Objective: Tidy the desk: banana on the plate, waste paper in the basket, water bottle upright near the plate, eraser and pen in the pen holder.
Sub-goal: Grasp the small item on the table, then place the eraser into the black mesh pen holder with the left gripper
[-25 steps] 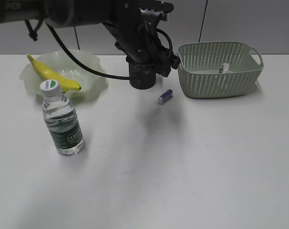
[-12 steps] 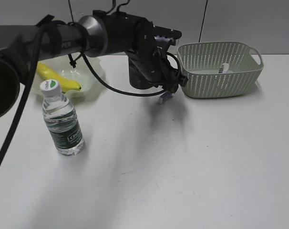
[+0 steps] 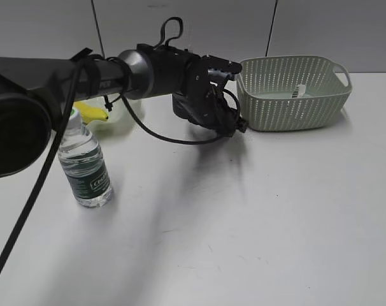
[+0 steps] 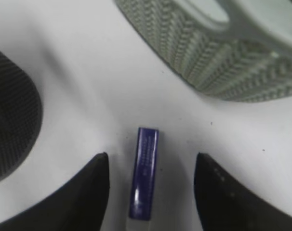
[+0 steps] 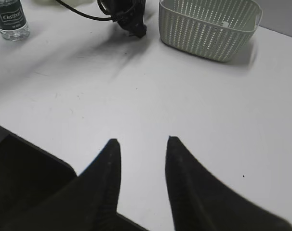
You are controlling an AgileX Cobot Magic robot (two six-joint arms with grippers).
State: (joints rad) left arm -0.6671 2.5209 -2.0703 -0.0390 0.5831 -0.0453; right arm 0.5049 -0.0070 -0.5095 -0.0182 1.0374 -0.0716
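The eraser (image 4: 143, 183), white with a blue sleeve, lies on the table between the open fingers of my left gripper (image 4: 152, 158). In the exterior view the left gripper (image 3: 228, 124) is down at the table between the black mesh pen holder (image 3: 182, 107) and the green basket (image 3: 295, 95), and it hides the eraser. A scrap of paper (image 3: 299, 90) lies in the basket. The banana (image 3: 91, 113) lies on the pale green plate (image 3: 120, 122). The water bottle (image 3: 85, 166) stands upright in front of the plate. No pen shows. My right gripper (image 5: 142, 140) is open and empty.
The pen holder's wall (image 4: 11, 125) is just left of the left gripper, and the basket's wall (image 4: 223, 57) is just beyond it to the right. My left arm spans the back left of the table. The right wrist view shows the basket (image 5: 208, 29) far ahead.
My left arm has swung down and to the right from over the pen holder. Its gripper now covers the eraser in the exterior view. The bottle, basket and plate have not moved.
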